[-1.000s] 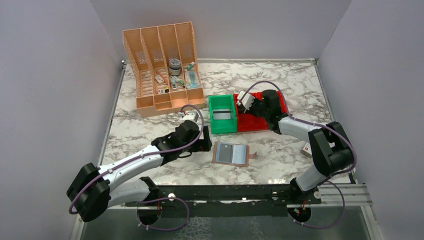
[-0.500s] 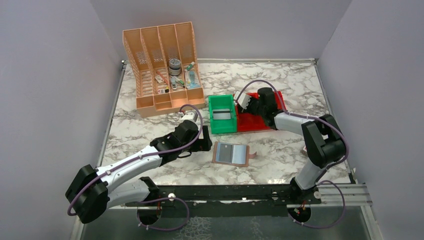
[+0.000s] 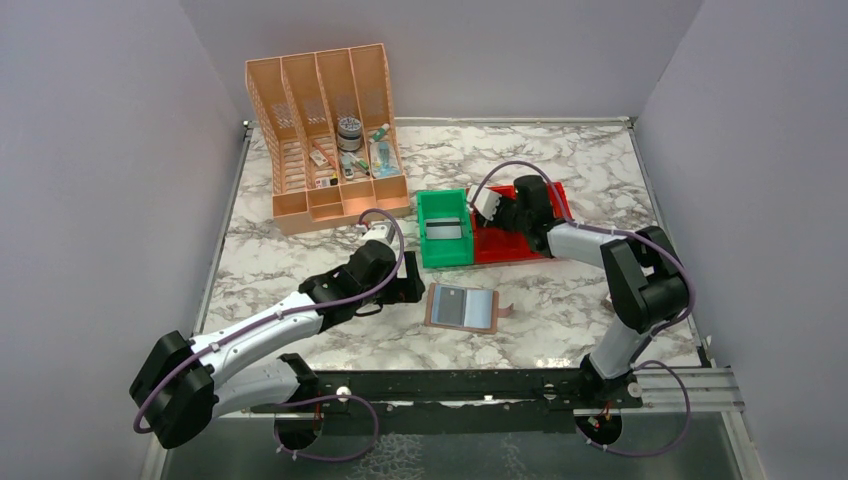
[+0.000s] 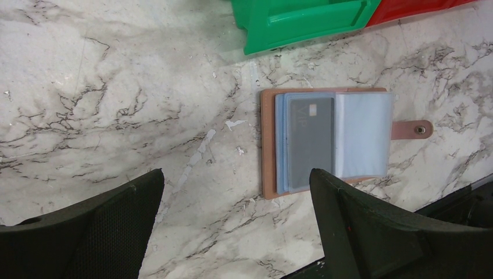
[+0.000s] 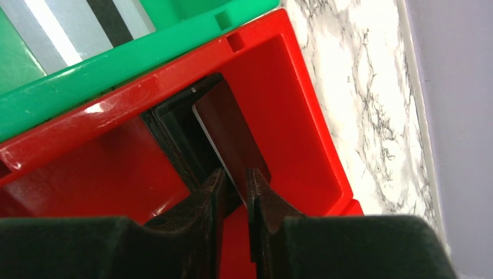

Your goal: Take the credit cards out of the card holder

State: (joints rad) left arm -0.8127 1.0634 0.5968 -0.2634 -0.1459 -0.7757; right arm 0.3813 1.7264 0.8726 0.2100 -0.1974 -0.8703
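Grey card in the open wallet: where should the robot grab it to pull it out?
Probably by a thin edge, coming from above: the grey card lies flat inside a pocket of the wallet, so only its edge can be pinched. Which side the pocket opens, I cannot tell.

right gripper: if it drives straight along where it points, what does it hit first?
The dark card standing between the right gripper fingertips, then probably the red bin floor near its wall beside the green bin. Depth is hard to judge.
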